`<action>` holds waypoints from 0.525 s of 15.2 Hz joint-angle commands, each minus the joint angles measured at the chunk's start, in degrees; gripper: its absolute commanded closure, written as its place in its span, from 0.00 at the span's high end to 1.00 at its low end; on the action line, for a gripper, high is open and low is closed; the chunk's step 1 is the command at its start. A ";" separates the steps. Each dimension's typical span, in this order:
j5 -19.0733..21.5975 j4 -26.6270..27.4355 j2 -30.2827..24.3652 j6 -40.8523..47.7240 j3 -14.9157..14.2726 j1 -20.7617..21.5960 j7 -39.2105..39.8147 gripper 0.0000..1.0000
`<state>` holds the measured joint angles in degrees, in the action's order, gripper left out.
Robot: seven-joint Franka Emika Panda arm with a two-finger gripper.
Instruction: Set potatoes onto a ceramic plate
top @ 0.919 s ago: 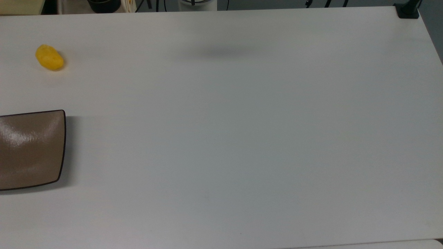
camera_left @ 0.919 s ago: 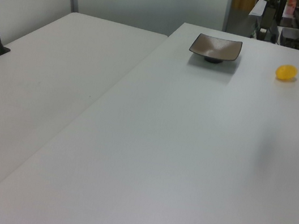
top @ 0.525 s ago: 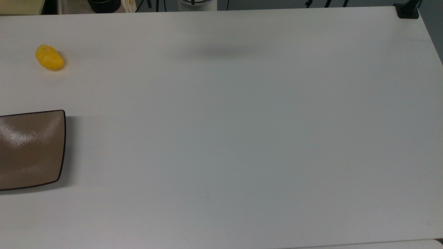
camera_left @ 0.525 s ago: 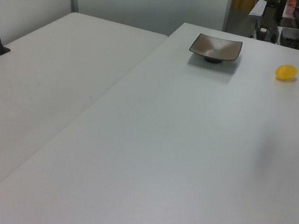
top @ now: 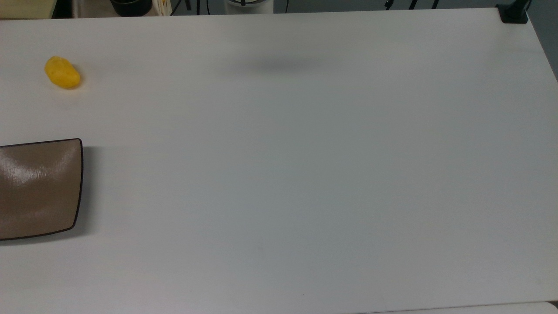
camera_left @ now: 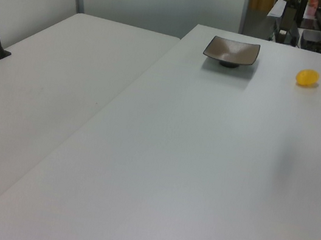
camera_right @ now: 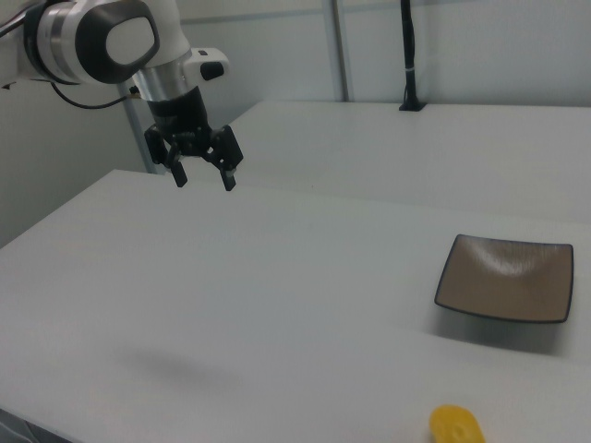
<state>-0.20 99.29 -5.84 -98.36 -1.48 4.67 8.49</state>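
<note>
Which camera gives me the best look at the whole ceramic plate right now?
The right view: the glossy tan-brown squarish ceramic plate sits whole, near the camera and empty. The left view shows the plate whole but far off. The top view's left edge cuts off part of the plate.

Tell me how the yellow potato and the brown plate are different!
The potato is bright yellow and matte; the plate is glossy tan-brown with a thin dark rim. The potato is a small lumpy oval; the plate is much bigger, squarish, with rounded corners and upcurved sides. Both rest on the white table, apart from each other, and the plate holds nothing.
</note>
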 commanded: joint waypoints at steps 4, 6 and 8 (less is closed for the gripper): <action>0.29 0.46 -1.19 4.06 -0.28 -0.27 7.57 1.00; 0.29 0.64 -1.02 4.93 -0.19 -0.54 8.91 1.00; 0.29 0.90 -1.10 6.07 -0.10 -0.54 9.17 1.00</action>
<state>-0.20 99.37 -6.00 -94.48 -1.62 4.42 15.58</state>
